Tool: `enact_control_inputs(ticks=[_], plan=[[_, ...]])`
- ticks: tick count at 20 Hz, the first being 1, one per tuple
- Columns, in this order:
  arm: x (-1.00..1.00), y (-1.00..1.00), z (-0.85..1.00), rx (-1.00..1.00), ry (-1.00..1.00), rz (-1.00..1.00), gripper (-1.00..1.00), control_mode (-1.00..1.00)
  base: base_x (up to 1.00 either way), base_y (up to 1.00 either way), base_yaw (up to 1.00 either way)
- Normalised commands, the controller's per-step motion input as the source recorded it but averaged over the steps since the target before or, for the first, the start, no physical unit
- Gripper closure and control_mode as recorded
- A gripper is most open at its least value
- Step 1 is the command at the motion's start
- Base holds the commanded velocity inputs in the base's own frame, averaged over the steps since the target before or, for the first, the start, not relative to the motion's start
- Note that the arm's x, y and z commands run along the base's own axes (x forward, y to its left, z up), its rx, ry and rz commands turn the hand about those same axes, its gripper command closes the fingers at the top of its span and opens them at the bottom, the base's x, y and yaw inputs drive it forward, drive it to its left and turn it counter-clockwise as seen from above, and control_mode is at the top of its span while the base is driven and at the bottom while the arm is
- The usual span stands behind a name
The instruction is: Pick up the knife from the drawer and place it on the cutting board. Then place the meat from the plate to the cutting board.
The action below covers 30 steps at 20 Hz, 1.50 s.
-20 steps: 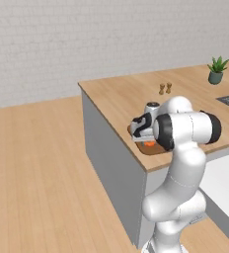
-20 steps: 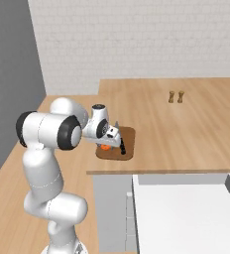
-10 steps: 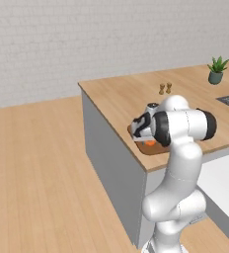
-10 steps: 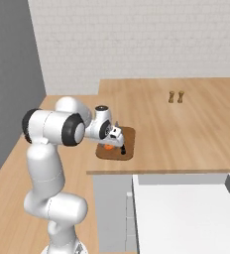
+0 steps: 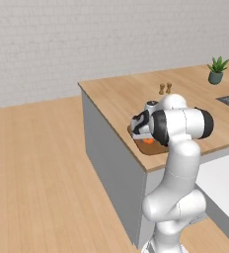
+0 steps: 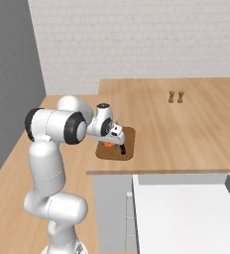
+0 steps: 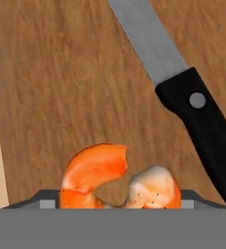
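Meat (image 7: 116, 180): orange-red chunk, laid flat on the cutting board (image 7: 71, 82), near the board's edge.
Knife (image 7: 183, 87): laid on the same board, just beside the meat, apart from it; black handle, grey blade.
Hand (image 6: 121, 147): held low over the board, right above the meat; jaws closed on it, meat grasped.
Desk (image 6: 196, 124): tan wood; board carried near its front corner.

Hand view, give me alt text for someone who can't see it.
Close-up looking down on the dark-brown cutting board: an orange-red, curled piece of meat lies on it at the bottom centre. Beside the meat, apart from it, lies the knife, its grey blade running to the top edge and its black riveted handle towards the lower right.
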Motion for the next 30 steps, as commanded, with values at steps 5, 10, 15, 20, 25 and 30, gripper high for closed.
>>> enact_control_inputs(ticks=[5, 10, 15, 20, 25, 30], plan=[[0.0, 0.0, 0.1, 0.0, 0.0, 0.0, -1.0, -1.0, 0.0, 0.0, 0.0], [-0.02, 0.0, 0.41, 0.0, -0.01, 0.0, -1.0, -1.0, 0.0, 0.0, 0.0], [-0.19, 0.0, 0.63, 0.0, -0.05, 0.0, -1.0, -1.0, 0.0, 0.0, 0.0], [-0.42, 0.0, 0.73, 0.0, -0.07, 0.0, -1.0, -1.0, 0.0, 0.0, 0.0], [-0.56, 0.02, 0.66, 0.0, 0.0, 0.0, -1.0, -1.0, 0.0, 0.0, 0.0], [-0.89, 0.0, 0.28, 0.0, 0.0, 0.0, -1.0, -1.0, 0.0, 0.0, 0.0]])
